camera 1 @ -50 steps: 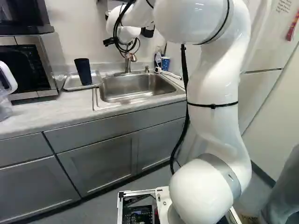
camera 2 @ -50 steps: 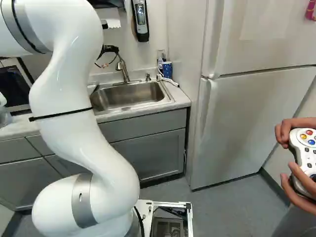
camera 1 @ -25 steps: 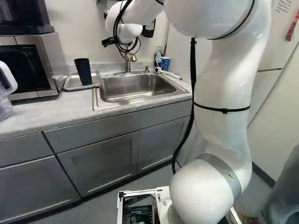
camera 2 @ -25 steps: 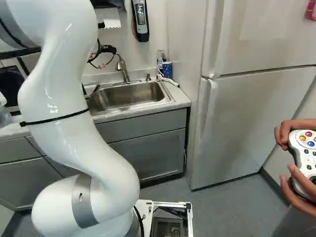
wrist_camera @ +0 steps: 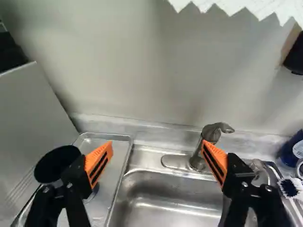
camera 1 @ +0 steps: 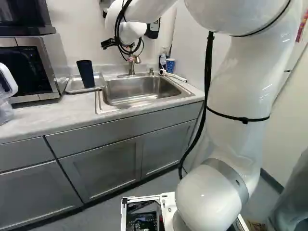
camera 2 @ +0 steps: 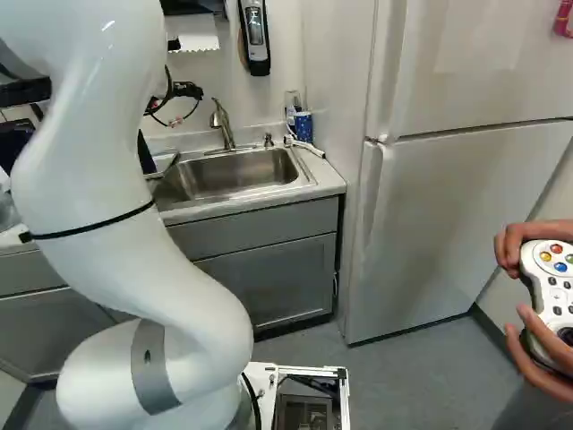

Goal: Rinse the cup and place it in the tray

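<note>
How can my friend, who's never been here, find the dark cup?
Find the big metal sink in the counter, then look towards the microwave. Between them lies a metal tray, and the dark cup stands on it. It's tall, plain and very dark, while the blue container across the sink has a pattern.

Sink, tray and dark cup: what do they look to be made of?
The sink looks like stainless steel: grey, satiny, with soft glints. The tray seems to be thin metal, silvery, with light catching its raised rim. The cup is probably smooth plastic, evenly dark, though coated metal stays possible.
</note>
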